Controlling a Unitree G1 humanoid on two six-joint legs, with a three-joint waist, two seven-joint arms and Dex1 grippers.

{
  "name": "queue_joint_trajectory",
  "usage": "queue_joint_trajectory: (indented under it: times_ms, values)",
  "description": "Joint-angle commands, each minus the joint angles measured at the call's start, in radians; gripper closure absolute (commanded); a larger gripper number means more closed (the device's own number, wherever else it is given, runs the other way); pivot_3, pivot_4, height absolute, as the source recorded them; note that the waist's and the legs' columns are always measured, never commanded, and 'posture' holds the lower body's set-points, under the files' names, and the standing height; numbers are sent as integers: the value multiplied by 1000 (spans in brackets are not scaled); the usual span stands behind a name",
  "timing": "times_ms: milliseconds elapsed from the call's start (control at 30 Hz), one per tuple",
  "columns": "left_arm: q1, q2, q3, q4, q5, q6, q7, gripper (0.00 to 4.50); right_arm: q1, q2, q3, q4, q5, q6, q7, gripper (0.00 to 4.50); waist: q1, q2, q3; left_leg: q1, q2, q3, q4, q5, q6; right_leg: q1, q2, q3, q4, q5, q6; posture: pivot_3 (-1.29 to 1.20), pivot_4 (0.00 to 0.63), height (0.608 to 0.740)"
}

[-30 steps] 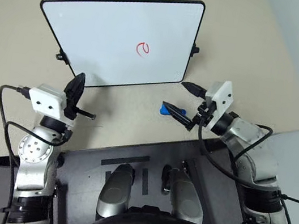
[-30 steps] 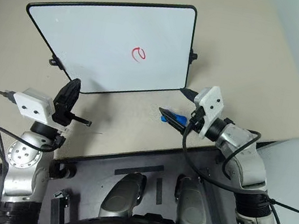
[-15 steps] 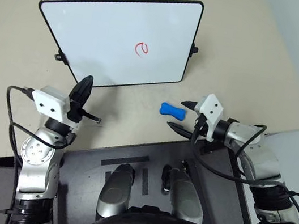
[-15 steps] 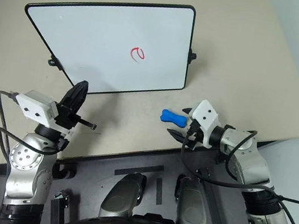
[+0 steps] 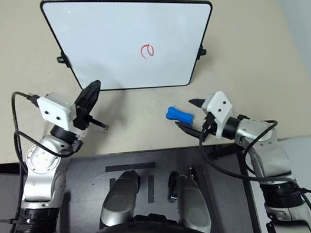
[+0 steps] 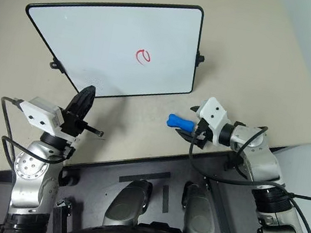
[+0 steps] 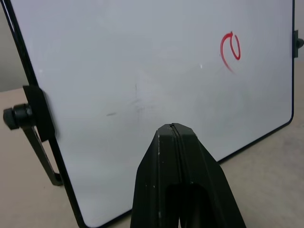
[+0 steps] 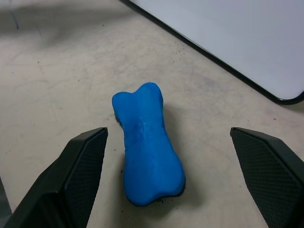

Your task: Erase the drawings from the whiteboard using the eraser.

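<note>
The right gripper [image 8: 168,175] stands with its two black fingers spread wide and nothing between them but air, aimed at the eraser [image 8: 147,142], which lies flat on the table [image 5: 249,54] just ahead of the fingertips and between their lines, not yet touched. The eraser is a small blue bone-shaped piece, lying near the lower right corner of the whiteboard [image 5: 110,31], which stands propped and tilted back farther up the table. On the board sits the one red scribble [image 5: 147,50], right of centre. The left gripper [image 7: 176,137] has its fingers pressed together on nothing and points at the lower part of the board, close to it. The likely trouble is in the pick: the eraser lies lengthwise along the reach, so fingers that close too early could nip only its rounded end and squirt it away across the table. Coming in too low could scrape the fingertips on the table; too far, and they might knock the board's rim and shift it.
</note>
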Motion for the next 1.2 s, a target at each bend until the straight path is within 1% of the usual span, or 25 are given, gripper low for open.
queue_joint_trajectory:
  times_ms: [33, 400, 500, 567, 767, 833, 900, 1200]
  values:
    - [3, -2, 9, 14, -8, -52, -14, 4500, -23, 16, 4, -1, -4, -24, 20, 131, 0, 0, 0, 0, 0, 0, 0, 0, 0, 0, 0, 0, 0, 0, 0, 0, 150, 740]
    - [-16, 0, 20, 144, -26, -153, -67, 4500, -50, 57, 18, 49, -24, -43, 24, 131, 0, 0, 0, 1, 0, 0, 0, 0, 0, 0, 0, 0, 1, 1, -1, 0, 150, 740]
    - [-23, 1, 20, 171, -30, -174, -77, 4500, -55, 61, 22, 60, -28, -47, 25, 711, 0, 0, 0, 1, 0, 0, 0, 0, 0, 0, 0, 0, 1, 1, -1, 0, 150, 740]
    - [-28, 1, 18, 177, -29, -180, -77, 4500, -55, 62, 26, 66, -37, -49, 28, 1329, 0, 0, 0, 1, 0, 0, 0, 0, 0, 0, 0, 0, 1, 1, -1, 0, 150, 740]
    - [-46, 7, 20, 174, -36, -168, -77, 4500, -59, 67, 21, 77, -48, -54, 27, 3431, 0, 0, 0, 1, 0, 0, 0, 0, 0, 0, 0, 0, 1, 1, -1, 0, 150, 740]
    - [-45, 8, 19, 160, -36, -159, -73, 4500, -54, 64, 21, 71, -50, -59, 29, 3953, 0, 0, 0, 1, 0, 0, 0, 0, 0, 0, 0, -1, 1, 1, -1, 0, 150, 740]
    - [-43, 6, 14, 148, -32, -152, -67, 4500, -52, 62, 20, 67, -57, -69, 25, 4116, -1, 0, 0, 1, 0, 0, 0, 0, 0, 0, 0, -1, 1, 1, -1, 0, 150, 740]
    - [-39, -9, -31, 43, 0, -81, -16, 4500, -54, 66, 12, 73, -76, -94, 17, 4122, -1, 0, 0, 1, 0, 0, 0, 0, 0, 0, 0, -1, 1, 1, -1, 0, 150, 740]
